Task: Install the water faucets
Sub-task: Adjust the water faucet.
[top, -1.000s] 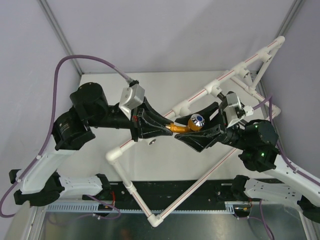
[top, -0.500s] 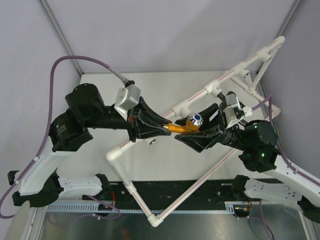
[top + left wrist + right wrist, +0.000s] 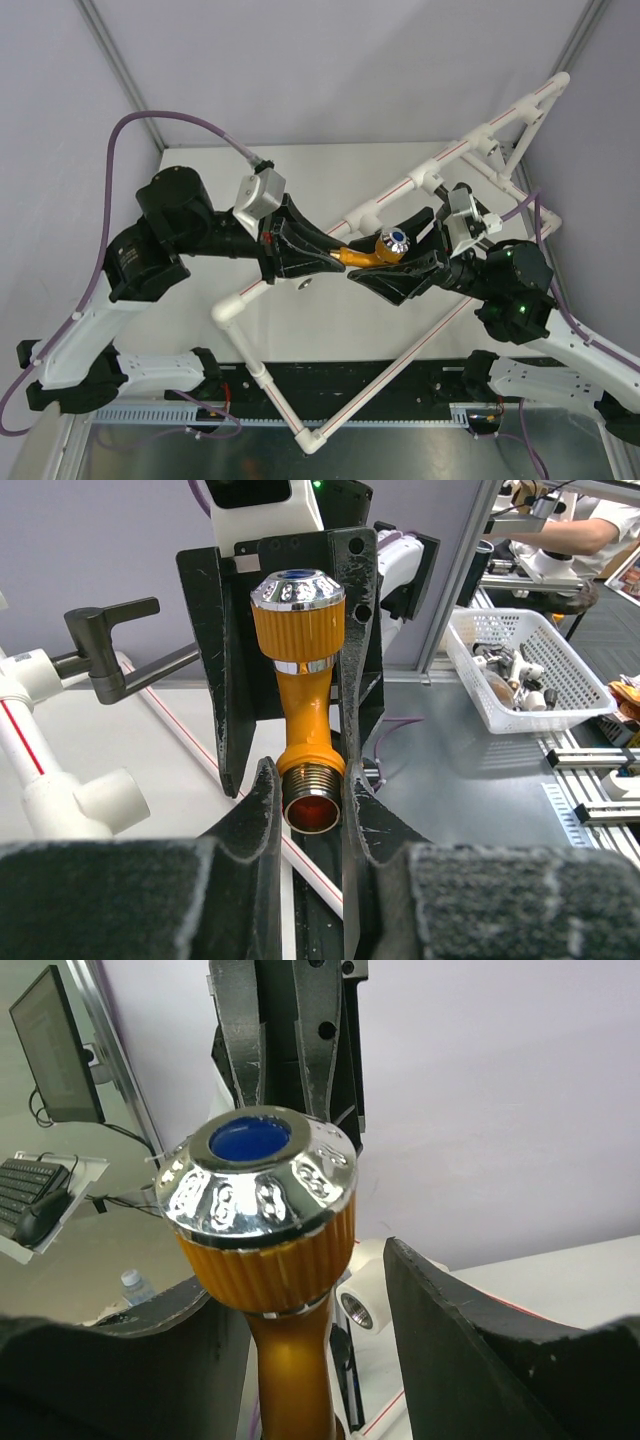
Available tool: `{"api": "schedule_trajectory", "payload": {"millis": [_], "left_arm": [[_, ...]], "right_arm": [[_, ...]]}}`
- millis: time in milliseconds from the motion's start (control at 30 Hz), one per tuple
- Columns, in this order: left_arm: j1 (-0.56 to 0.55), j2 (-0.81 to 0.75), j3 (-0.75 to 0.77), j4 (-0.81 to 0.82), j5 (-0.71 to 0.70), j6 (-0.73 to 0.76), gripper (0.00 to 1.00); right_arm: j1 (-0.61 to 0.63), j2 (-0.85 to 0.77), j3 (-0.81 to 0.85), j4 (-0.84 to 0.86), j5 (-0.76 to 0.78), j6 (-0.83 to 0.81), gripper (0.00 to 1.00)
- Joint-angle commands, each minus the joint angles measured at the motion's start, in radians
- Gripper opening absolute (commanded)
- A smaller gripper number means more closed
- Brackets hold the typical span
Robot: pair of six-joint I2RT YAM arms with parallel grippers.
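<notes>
The orange-brass water faucet [image 3: 365, 252] with its silver-blue knob [image 3: 393, 240] hangs above the table, between the two arms. My left gripper [image 3: 342, 256] is shut on its threaded end [image 3: 312, 802]. My right gripper [image 3: 400, 253] stands open around the knob [image 3: 258, 1182]: one finger [image 3: 450, 1330] has a gap to it, and the other finger [image 3: 150, 1340] lies close beside it. The black faucet [image 3: 108, 655] with its long arm sits at the left of the left wrist view, by the white pipe frame [image 3: 380, 205].
The white pipe frame runs diagonally under the faucet, with an empty socket [image 3: 358, 1306] just behind the knob and another [image 3: 108, 802] near my left fingers. A small round metal-lined mouth opens in a white pipe fitting. A basket of parts [image 3: 530, 670] stands off to the side.
The left wrist rocked slightly left and back. The faucet stays held in the same place, and the right jaws have come in a little around the knob.
</notes>
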Motion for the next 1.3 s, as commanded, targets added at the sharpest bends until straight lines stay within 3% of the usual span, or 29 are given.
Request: {"api": "schedule_trajectory", "payload": {"millis": [0,1267], "left_arm": [[-0.004,0.003,-0.005,0.065,0.023,-0.022,0.00],[-0.004,0.083,-0.019,0.095,0.080,-0.089,0.00]], "right_arm": [[0.008,-0.001,0.005,0.068,-0.014,0.012,0.58],[0.026,0.039,0.032,-0.003,-0.054,-0.015,0.41]]}}
